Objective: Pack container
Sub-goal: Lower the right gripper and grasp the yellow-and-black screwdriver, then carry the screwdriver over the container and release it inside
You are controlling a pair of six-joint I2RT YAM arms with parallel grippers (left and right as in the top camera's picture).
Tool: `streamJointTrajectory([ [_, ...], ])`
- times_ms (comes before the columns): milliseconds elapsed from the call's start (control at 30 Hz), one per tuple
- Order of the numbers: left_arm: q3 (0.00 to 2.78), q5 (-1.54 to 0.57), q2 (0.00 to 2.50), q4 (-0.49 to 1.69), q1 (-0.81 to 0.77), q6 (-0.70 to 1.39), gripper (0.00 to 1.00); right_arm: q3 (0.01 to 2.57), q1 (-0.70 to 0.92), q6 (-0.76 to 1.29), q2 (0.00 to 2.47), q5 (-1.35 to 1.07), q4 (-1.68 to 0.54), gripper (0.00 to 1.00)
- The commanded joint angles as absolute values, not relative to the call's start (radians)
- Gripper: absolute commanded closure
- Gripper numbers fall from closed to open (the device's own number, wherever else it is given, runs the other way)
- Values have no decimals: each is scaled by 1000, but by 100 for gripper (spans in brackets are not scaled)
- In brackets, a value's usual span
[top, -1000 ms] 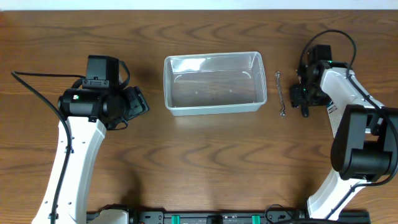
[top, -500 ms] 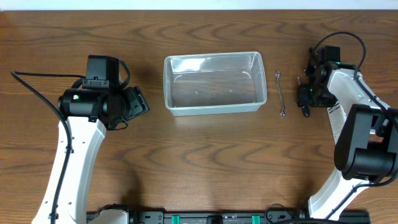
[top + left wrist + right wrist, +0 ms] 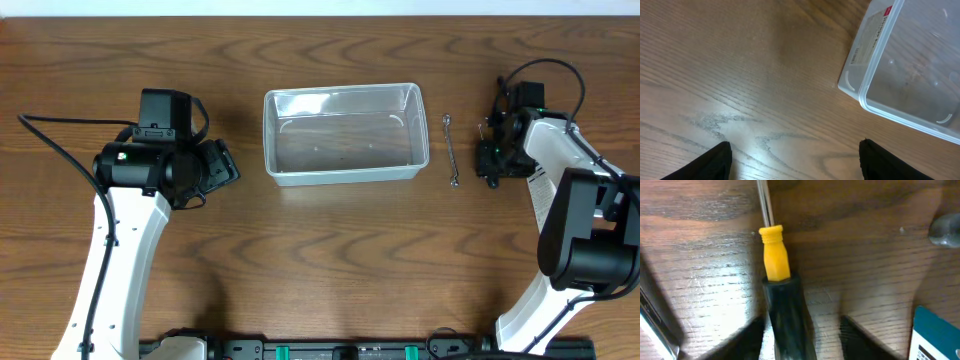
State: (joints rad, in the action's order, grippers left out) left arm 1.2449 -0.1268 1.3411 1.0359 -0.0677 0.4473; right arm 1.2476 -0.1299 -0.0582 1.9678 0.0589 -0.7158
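The clear plastic container (image 3: 345, 135) stands empty in the middle of the table; its corner also shows in the left wrist view (image 3: 910, 65). My left gripper (image 3: 218, 165) is open and empty to the left of it, with its fingers (image 3: 795, 150) wide apart over bare wood. My right gripper (image 3: 490, 155) is low over the table to the right of the container. In the right wrist view its fingers (image 3: 801, 325) are open and straddle the black handle of a screwdriver with a yellow collar (image 3: 775, 260). The left finger is close to the handle and the right finger stands apart from it.
A small metal wrench (image 3: 452, 150) lies between the container and my right gripper; it may be the metal at the right wrist view's left edge (image 3: 650, 320). A grey object (image 3: 945, 230) lies at that view's upper right.
My right wrist has shifted slightly to the right and settled over the screwdriver. The left arm, the container and the wrench have not moved.
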Motion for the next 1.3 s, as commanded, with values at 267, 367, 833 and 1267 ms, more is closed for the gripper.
streamJointTrajectory([
  [267,1258,-115,1347,1040,-70,439,26,1227,-129,-57,1981,24,-718,99],
  [367,1258,-114,1347,1039,-70,439,26,1254,-128,-57,1980,10,-730,99],
  [833,1258,-114,1347,1031,-70,439,17,1719,-43,-62,1980,6,-1003,99],
  [1267,1258,-114,1347,1008,-70,439,15,2003,277,-103,1980,-8,-1175,99],
])
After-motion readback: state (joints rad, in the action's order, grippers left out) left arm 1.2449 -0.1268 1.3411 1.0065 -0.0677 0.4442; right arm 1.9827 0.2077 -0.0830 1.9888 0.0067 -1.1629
